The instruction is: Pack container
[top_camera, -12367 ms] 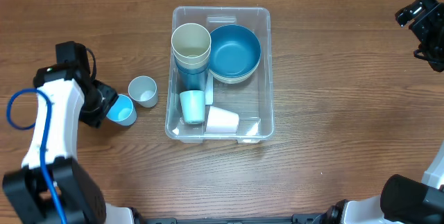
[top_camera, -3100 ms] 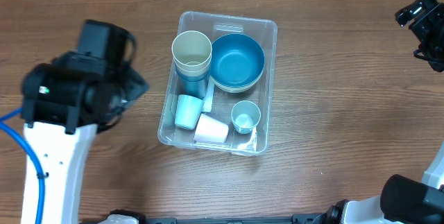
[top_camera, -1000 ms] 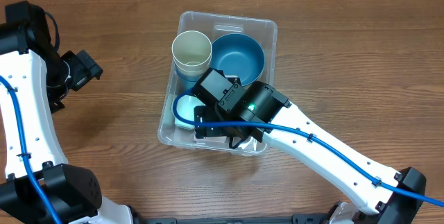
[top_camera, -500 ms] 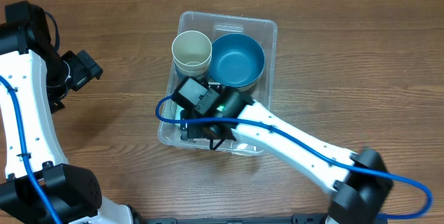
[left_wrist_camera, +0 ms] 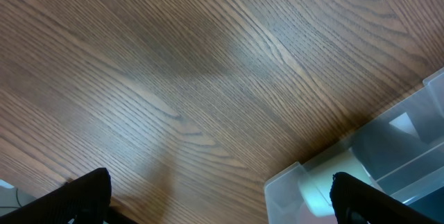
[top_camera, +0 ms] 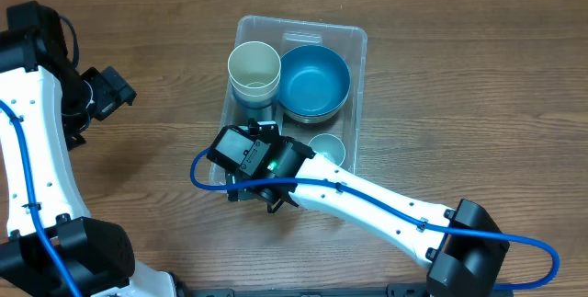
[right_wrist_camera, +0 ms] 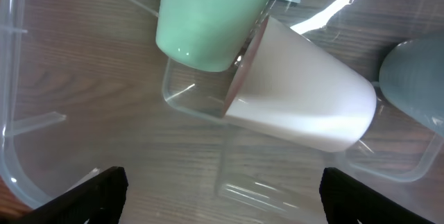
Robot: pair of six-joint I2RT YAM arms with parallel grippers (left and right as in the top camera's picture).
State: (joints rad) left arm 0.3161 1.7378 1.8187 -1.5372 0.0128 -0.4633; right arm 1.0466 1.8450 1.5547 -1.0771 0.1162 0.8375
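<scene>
The clear container (top_camera: 303, 28) stands mid-table. It holds a cream cup stack (top_camera: 254, 67), a blue bowl (top_camera: 314, 81) and a small pale blue cup (top_camera: 325, 150). My right gripper (top_camera: 255, 187) hangs over its near-left corner, open. In the right wrist view the gripper (right_wrist_camera: 222, 203) is empty above the container floor (right_wrist_camera: 41, 120). Just beyond it lie a mint cup (right_wrist_camera: 208, 19) and a white cup (right_wrist_camera: 305, 106) on its side. My left gripper (top_camera: 108, 95) is open over bare table, left of the container. In its wrist view the gripper (left_wrist_camera: 222, 203) holds nothing, with the container corner (left_wrist_camera: 388, 148) at right.
The container's clear walls (right_wrist_camera: 14, 175) rise close around the right gripper. A grey-blue cup (right_wrist_camera: 416, 78) stands at the right edge of that view. Bare wood tabletop (left_wrist_camera: 173, 78) surrounds the container on the left.
My right arm has slid toward the container's near-left corner, uncovering the small cup by the bowl. The left arm has risen and opened its gripper.
</scene>
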